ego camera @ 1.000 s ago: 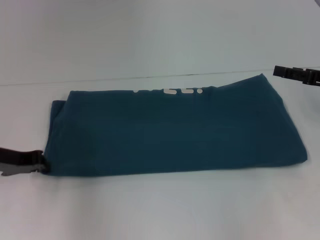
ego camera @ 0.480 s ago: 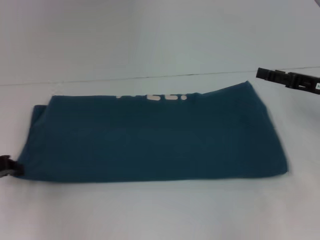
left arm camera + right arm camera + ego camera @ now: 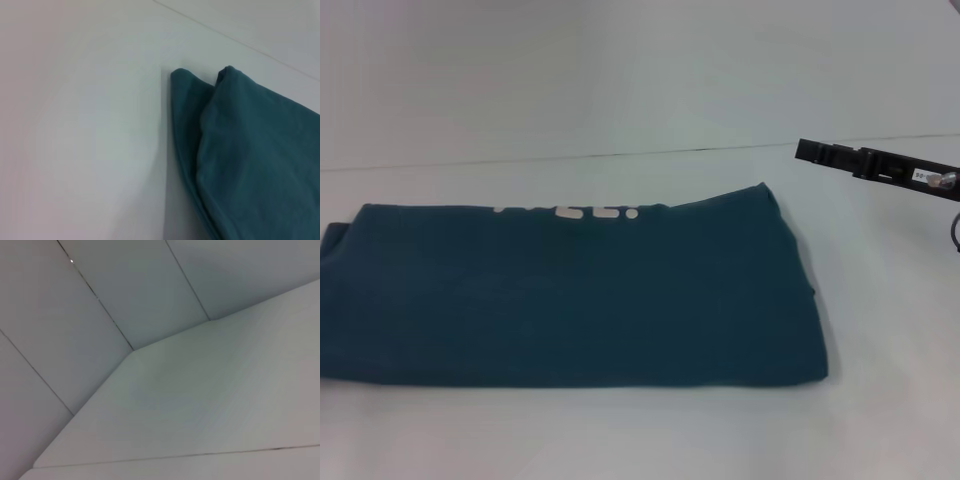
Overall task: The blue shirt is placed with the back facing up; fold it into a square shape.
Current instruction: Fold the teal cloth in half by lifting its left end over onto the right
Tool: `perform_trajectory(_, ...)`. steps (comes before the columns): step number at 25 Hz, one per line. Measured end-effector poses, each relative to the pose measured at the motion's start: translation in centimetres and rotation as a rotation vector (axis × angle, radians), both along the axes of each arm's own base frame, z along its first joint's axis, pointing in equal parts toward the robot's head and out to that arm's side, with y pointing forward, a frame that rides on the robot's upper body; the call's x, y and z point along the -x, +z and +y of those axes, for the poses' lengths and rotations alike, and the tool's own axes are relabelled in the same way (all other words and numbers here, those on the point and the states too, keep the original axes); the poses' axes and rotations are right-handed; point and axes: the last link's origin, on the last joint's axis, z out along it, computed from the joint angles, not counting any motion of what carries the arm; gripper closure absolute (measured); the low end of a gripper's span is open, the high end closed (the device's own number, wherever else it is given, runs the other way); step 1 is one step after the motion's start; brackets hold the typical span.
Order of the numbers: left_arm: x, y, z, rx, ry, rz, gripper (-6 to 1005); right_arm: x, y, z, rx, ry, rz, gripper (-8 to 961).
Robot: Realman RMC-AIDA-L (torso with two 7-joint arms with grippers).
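Note:
The blue shirt [image 3: 570,290] lies on the white table [image 3: 620,430], folded into a long flat band that runs off the picture's left edge. A strip of white lettering [image 3: 582,212] peeks out along its far fold. My right gripper [image 3: 807,150] hangs above the table beyond the shirt's far right corner, apart from the cloth. The left wrist view shows a layered corner of the shirt [image 3: 260,160] on the table. My left gripper is out of sight in every view.
A thin seam [image 3: 570,157] runs across the white surface behind the shirt. The right wrist view shows only pale wall panels [image 3: 125,295] and the table top [image 3: 210,400].
The shirt has slid steadily to the left, its left end now past the picture's edge. The left gripper at its near left corner has left the view. The right gripper has moved left.

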Motion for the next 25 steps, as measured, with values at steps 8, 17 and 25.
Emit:
perform_trajectory(8,1.2,0.9,-1.2,-0.019,0.035,0.015,972,0.9,-0.7,0.4,0.024,0.023,-0.007,144)
perform_trajectory(17,-3.8,0.5,0.2,-0.021,-0.175,-0.201,971,0.5,-1.2,-0.1,0.045,0.016,0.000,145)
perform_trajectory(25,-17.5,-4.9,3.7,0.149,-0.624,-0.499,948,-0.5,-1.3,-1.3,0.056,0.013,0.003,146)
